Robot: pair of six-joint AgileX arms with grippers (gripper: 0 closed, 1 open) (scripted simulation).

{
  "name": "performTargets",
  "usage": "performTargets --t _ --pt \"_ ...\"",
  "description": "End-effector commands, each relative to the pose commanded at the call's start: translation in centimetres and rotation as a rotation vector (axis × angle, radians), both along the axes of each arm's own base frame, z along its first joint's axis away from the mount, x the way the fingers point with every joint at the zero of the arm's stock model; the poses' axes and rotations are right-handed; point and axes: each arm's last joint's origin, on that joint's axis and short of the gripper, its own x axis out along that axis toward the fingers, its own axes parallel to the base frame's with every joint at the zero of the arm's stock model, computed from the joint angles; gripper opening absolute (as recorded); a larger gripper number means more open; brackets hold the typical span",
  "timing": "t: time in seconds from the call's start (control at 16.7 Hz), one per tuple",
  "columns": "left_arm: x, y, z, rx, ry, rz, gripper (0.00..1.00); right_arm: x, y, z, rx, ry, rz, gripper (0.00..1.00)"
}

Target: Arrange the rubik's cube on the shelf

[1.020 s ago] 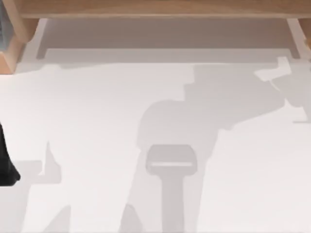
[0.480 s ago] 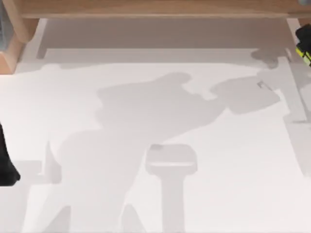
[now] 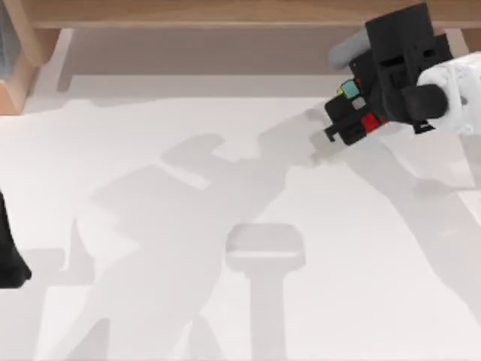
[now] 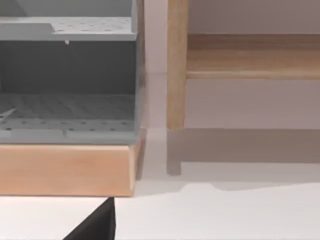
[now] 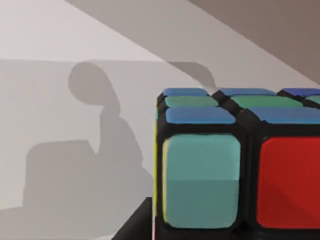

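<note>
At the far left edge of the top view, my left arm (image 3: 9, 256) is sitting parked low over the white worktop (image 3: 150, 301); I cannot tell how its claw stands. In the left wrist view, a grey perforated rack (image 4: 67, 75) is resting on a light wooden base (image 4: 65, 170), and just beside it an upright wooden side support (image 4: 176, 65) of the shelf (image 4: 250, 55) is standing on the worktop. The shelf board is running from that support toward the right.

In the top view, the shelf (image 3: 225, 13) is spanning the far edge of the worktop, with its left support (image 3: 26, 45) angling down to the surface. Arm shadows are falling across the middle of the worktop.

At the right, my right arm (image 3: 458, 90) is reaching in from the right edge, and my right claw (image 3: 352, 113) is hanging above the worktop just in front of the shelf's right end. The claw is clamped on the rubik's cube (image 3: 359, 109); cyan and red stickers are showing between the black fingers. The cube is off the worktop and not on the shelf board.

In the right wrist view, the rubik's cube (image 5: 235, 165) is sitting close against the camera, showing a cyan square and a red square on one face, with green and blue squares on the adjoining face and a yellow strip at the corner. A dark finger (image 5: 132, 225) is showing at the cube's lower edge.
</note>
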Motion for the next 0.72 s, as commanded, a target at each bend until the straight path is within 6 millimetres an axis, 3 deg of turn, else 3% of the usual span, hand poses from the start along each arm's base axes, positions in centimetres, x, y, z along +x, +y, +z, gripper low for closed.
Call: performTargets --t 0.36,0.54,0.72 --pt "0.0 0.0 0.0 0.0 0.0 0.0 1.0 -3.2 7.1 -3.8 0.181 -0.383 0.03 0.0" --pt "0.0 0.0 0.0 0.0 0.0 0.0 1.0 -4.1 8.9 -3.7 0.305 -0.582 -0.003 0.0" --pt "0.0 0.0 0.0 0.0 0.0 0.0 1.0 -4.2 9.5 -2.8 0.422 -0.76 -0.066 0.0"
